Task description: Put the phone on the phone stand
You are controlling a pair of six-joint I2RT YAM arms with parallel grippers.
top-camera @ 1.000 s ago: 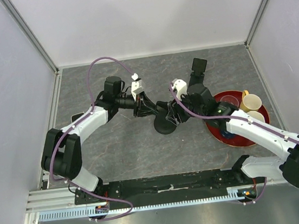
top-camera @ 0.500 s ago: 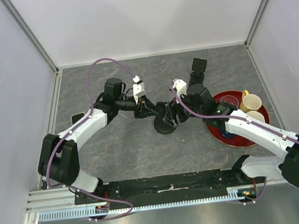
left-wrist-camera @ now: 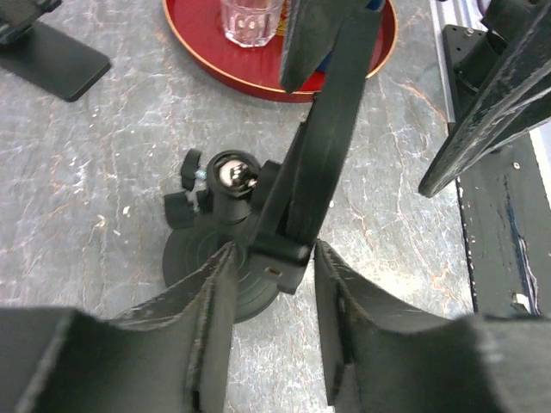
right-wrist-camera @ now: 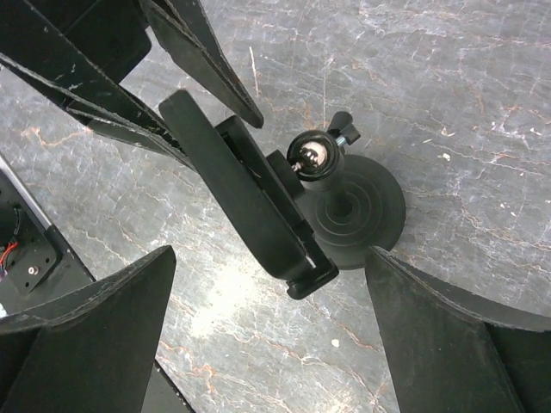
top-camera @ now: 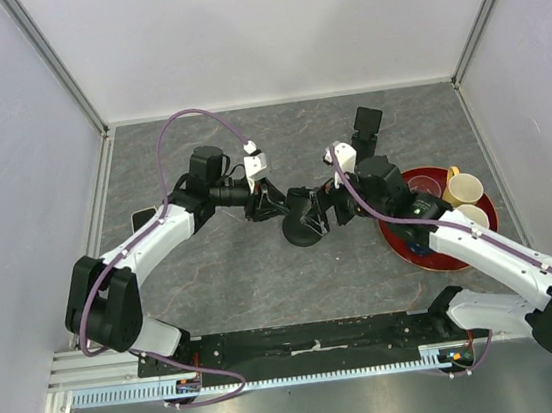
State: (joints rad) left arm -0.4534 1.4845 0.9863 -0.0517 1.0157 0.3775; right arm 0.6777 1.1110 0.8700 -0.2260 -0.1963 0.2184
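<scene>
The black phone (right-wrist-camera: 232,189) lies on the table, left of the empty phone stand (right-wrist-camera: 362,215), whose round base (top-camera: 304,229) sits mid-table with a shiny ball joint (left-wrist-camera: 232,175). In the left wrist view the stand's cradle shows edge-on. My left gripper (left-wrist-camera: 275,249) straddles the cradle's near end, its fingers (left-wrist-camera: 215,301) a thin gap off each side, so it is slightly open. It reaches in from the left (top-camera: 274,205). My right gripper (right-wrist-camera: 271,249) is wide open, with the stand's cradle between its fingers and untouched. It stands just right of the stand (top-camera: 328,205).
A red tray (top-camera: 432,248) to the right holds a clear glass (left-wrist-camera: 250,17) and yellow cups (top-camera: 463,188). A second black stand (top-camera: 367,125) stands behind the right arm. Grey walls and metal rails enclose the table.
My right gripper has opened wide and drawn back a little to the right. The left gripper's jaws have eased apart slightly. The phone stays on the table at the left.
</scene>
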